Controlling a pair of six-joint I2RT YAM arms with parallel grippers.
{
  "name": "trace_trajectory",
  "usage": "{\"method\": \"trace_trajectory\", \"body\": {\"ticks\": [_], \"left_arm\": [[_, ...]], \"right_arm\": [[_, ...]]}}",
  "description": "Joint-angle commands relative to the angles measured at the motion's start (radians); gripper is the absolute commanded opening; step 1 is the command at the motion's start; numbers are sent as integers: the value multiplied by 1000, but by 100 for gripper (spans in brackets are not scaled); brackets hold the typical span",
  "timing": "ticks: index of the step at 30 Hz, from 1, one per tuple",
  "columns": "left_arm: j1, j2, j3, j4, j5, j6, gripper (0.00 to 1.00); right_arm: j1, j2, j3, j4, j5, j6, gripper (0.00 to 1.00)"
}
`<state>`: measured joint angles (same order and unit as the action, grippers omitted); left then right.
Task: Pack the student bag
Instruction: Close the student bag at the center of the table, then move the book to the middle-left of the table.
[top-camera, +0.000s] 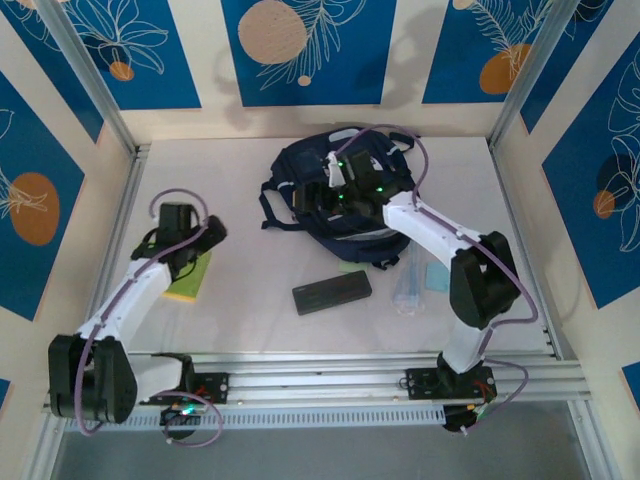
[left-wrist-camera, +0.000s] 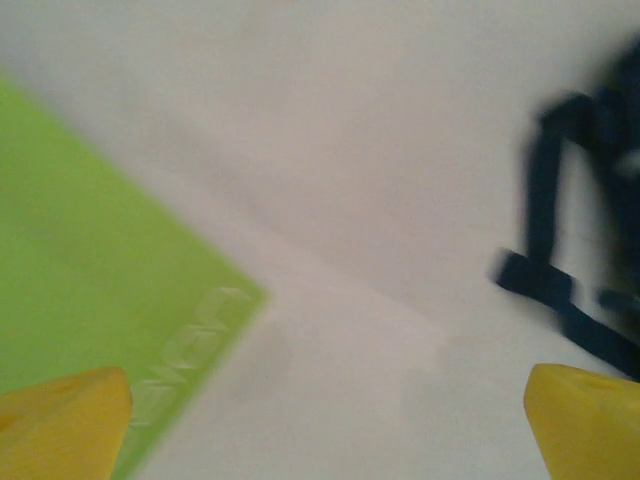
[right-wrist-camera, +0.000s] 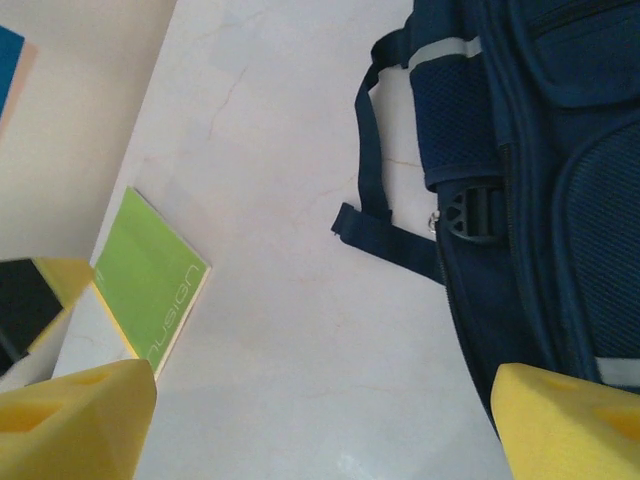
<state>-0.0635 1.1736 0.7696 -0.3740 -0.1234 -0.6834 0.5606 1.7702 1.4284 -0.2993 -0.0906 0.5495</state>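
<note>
My left end effector (left-wrist-camera: 325, 425), spread wide and empty, hovers over a flat lime-green notebook (left-wrist-camera: 90, 290) on the white surface (left-wrist-camera: 350, 150). The large navy fabric backpack (top-camera: 297, 165) lies far centre, beneath my right end effector (right-wrist-camera: 325, 420), also wide. I should probably pinch the notebook's thin edge.

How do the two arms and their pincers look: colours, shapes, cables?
Both the left arm and right arm have white links, bulky black joints and a loose lilac cable running along them. The left pincer and right pincer carry blocky yellow fingertips.
</note>
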Motion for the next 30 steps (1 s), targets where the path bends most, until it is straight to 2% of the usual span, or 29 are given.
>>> {"method": "trace_trajectory", "body": {"ticks": [1, 5, 8, 12, 15, 20, 21, 22, 30], "left_arm": [[130, -14, -45, -53, -109, -7, 100], [260, 12, -93, 3, -137, -52, 100], [292, 62, -115, 75, -136, -72, 100], [290, 198, -83, 139, -27, -43, 100], [282, 309, -57, 162, 80, -21, 95], [188, 447, -46, 155, 169, 42, 87], [162, 471, -49, 156, 192, 50, 68], [145, 481, -49, 152, 205, 60, 59], [-31, 486, 18, 67, 240, 111, 61]], "right_arm": [[7, 34, 31, -7, -23, -27, 87], [8, 59, 26, 8, -50, -20, 87], [9, 71, 21, 13, -59, -18, 87], [9, 82, 7, 40, -83, -10, 86], [11, 104, 6, 66, -123, 6, 85], [24, 145, 14, 78, -156, 17, 84], [24, 152, 14, 79, -162, 17, 83], [24, 159, 14, 81, -166, 18, 83], [44, 241, 87, 55, -200, -5, 82]]}}
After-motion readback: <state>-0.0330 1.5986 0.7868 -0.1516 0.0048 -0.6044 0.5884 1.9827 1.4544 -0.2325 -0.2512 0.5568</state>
